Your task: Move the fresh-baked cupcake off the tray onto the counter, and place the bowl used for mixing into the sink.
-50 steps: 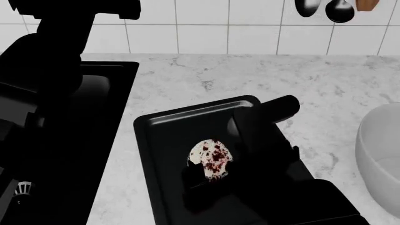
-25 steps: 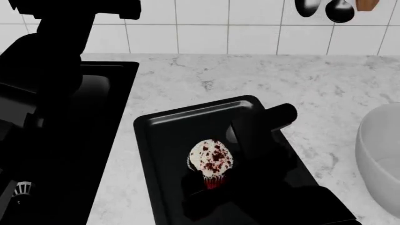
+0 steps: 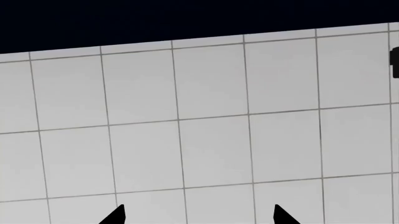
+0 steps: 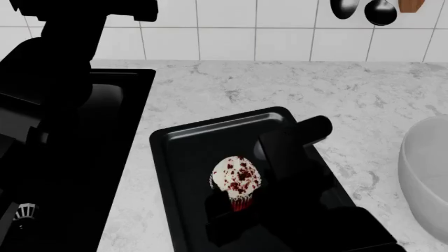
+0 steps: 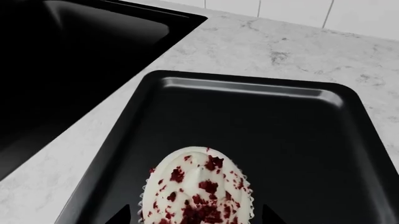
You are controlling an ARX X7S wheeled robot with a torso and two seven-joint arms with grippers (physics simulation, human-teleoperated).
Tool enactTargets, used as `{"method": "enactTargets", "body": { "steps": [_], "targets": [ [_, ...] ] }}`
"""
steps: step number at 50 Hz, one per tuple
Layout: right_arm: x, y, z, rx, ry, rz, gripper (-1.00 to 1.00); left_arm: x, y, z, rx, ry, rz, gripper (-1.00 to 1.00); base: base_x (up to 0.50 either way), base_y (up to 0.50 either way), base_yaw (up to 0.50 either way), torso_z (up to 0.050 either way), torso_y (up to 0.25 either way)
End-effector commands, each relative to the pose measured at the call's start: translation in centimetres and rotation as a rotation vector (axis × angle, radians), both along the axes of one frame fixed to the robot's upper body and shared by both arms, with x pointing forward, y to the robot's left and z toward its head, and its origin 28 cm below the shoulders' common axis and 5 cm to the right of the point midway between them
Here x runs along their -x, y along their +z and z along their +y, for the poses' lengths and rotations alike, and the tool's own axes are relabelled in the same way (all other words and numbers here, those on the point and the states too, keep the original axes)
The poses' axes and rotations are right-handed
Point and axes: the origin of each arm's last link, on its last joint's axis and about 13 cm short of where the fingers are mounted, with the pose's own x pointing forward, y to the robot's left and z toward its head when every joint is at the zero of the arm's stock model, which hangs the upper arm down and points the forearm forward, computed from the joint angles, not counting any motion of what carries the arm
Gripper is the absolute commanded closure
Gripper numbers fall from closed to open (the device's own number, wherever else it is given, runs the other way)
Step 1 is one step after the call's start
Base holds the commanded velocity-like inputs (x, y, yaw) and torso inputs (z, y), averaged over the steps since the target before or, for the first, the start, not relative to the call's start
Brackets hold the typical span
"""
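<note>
The right pincer (image 4: 234, 207) is open around the cupcake (image 4: 236, 181), fingertips on either side, over the black tray (image 4: 183, 157). The tray lies on the marble tabletop (image 4: 336, 94), between the black sink (image 4: 105, 131) and the white bowl (image 4: 423, 178). The left pincer (image 3: 198, 215) is spread, facing the tiled wall (image 3: 206, 116).

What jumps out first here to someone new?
The cupcake, white frosting flecked dark red, is the one spot of colour, over the middle of the black tray with the right gripper straddling it. Left of the tray the black sink cuts into the pale marble counter, and the white bowl peeks in at the right edge of the head view.
</note>
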Motion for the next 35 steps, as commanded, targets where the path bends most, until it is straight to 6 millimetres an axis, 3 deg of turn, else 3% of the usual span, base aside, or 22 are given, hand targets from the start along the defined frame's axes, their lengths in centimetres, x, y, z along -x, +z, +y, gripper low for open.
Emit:
{"method": "enactTargets", "body": {
  "steps": [1,35],
  "targets": [
    [-0.19,-0.72,0.12,-0.009,0.006,0.009,-1.0,0.06,-0.11,0.16,0.01,0.005,-0.001,-1.0,0.0,0.0,0.0,0.0,0.0],
    [-1.04,-1.14,0.4,-0.003,0.005,0.021,-1.0,0.12,-0.12,0.17,0.011,0.003,-0.004,-1.0,0.0,0.0,0.0,0.0,0.0]
  ]
}}
